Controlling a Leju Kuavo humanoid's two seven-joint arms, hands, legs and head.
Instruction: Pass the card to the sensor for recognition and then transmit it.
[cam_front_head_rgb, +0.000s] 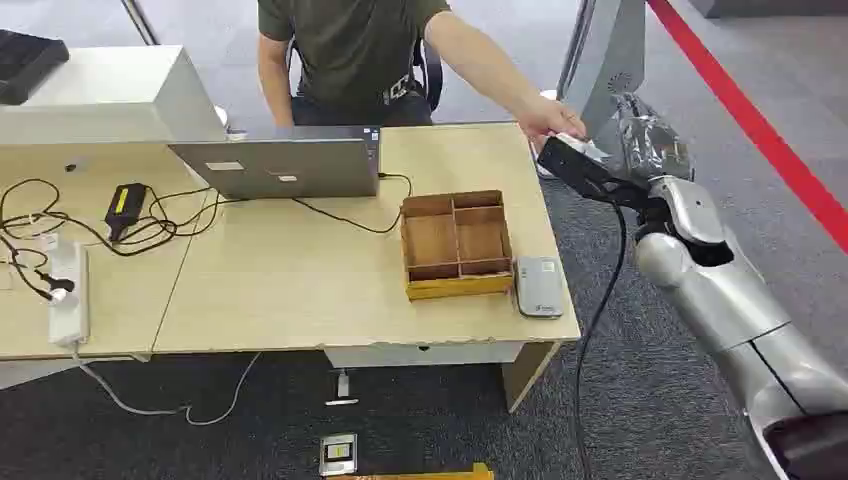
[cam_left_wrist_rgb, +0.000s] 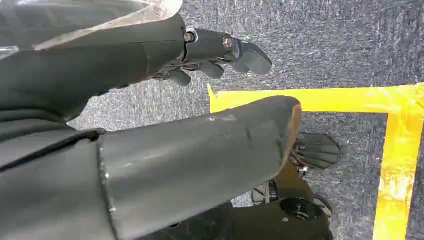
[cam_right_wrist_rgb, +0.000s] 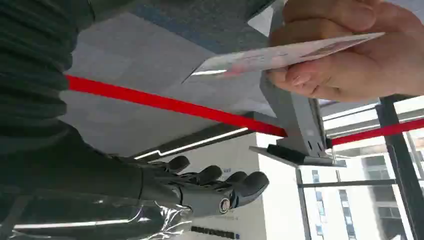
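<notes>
A person's hand (cam_right_wrist_rgb: 350, 55) holds a pale card (cam_right_wrist_rgb: 280, 56) by one end, a little way off from my right hand's fingers (cam_right_wrist_rgb: 215, 185), which hold nothing. In the head view my right hand (cam_front_head_rgb: 645, 140), wrapped in clear plastic, is raised beyond the table's far right corner, close to the person's hand (cam_front_head_rgb: 550, 118). The grey card sensor (cam_front_head_rgb: 538, 287) lies flat on the table near its front right edge, beside a wooden box. My left hand (cam_left_wrist_rgb: 220, 50) hangs over the carpet, holding nothing, its thumb well apart from its fingers.
A wooden compartment box (cam_front_head_rgb: 455, 243) sits left of the sensor. A laptop (cam_front_head_rgb: 285, 165), cables and a power strip (cam_front_head_rgb: 68, 295) occupy the table's left half (cam_front_head_rgb: 300, 300). A seated person is behind the table. Yellow floor tape (cam_left_wrist_rgb: 395, 150) marks the carpet.
</notes>
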